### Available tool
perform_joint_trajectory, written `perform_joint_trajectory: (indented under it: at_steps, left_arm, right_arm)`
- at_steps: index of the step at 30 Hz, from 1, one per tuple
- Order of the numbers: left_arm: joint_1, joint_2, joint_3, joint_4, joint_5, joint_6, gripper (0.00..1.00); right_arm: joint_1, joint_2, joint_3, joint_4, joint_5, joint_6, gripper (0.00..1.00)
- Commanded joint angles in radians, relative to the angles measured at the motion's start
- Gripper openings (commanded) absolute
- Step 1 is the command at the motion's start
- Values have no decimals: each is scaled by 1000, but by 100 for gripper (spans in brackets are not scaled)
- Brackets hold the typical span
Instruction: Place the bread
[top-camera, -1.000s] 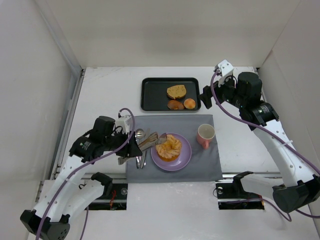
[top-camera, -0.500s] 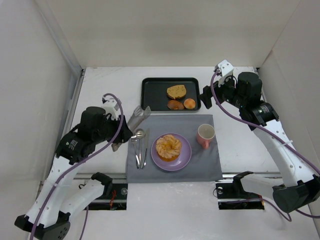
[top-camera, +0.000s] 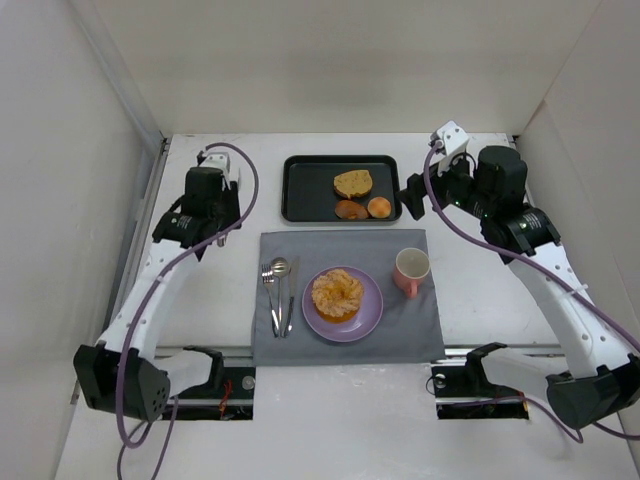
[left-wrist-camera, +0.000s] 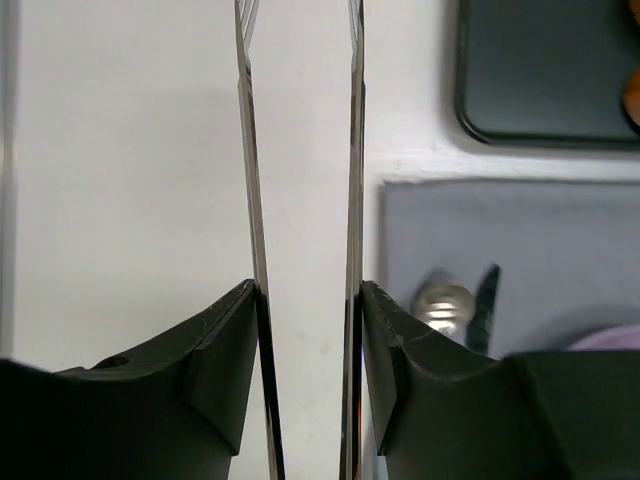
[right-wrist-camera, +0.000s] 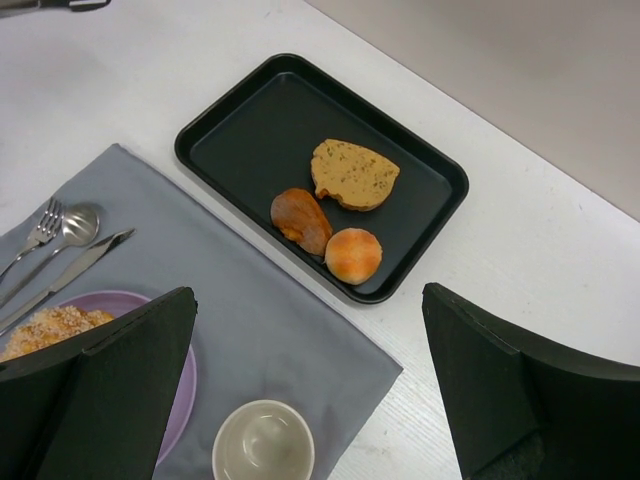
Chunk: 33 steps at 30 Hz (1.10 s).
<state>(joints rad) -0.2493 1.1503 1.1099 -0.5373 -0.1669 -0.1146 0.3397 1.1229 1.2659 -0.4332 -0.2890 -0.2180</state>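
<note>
On the purple plate (top-camera: 372, 312), near the middle of the grey mat (top-camera: 400, 335), the bread (top-camera: 337, 293) sits centred and upright, touched by neither arm.

Left gripper (left-wrist-camera: 300, 40): fingers parallel with a clear gap between them – holding metal tongs. It hangs over bare table (top-camera: 200, 290) beside the mat's far left corner. The bread lies well apart from it, toward the right and nearer the arm bases.

Right gripper (top-camera: 412, 192): fingers wide apart, holding nothing. It hangs just beside the right end of the black tray (top-camera: 300, 190). The bread lies well apart from it, nearer the bases and to the left.

Containers:
- Tray, beyond the mat's far edge – holds a brown bread slice (top-camera: 352, 183), a darker pastry (top-camera: 350, 209) and a small round bun (top-camera: 379, 207), grouped in its right half.
- Pink cup (top-camera: 411, 270), upright on the mat just right of the plate; its inside shows nothing in it.

A fork (top-camera: 268, 290), spoon (top-camera: 280, 270) and knife (top-camera: 291, 300) lie side by side on the mat, left of the plate.
</note>
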Motion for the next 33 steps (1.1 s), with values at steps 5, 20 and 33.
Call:
perform_joint_trajectory:
  at_steps: [5, 20, 33]
  left_arm:
    - [191, 63, -74, 262, 104, 153, 39]
    - [343, 319, -113, 398, 308, 201, 46]
    - [343, 474, -79, 387, 251, 211, 52]
  right_arm:
    - [-1, -34, 4, 67, -29, -7, 100]
    - [-1, -52, 4, 67, -29, -7, 100]
    - [-1, -43, 4, 67, -29, -7, 100]
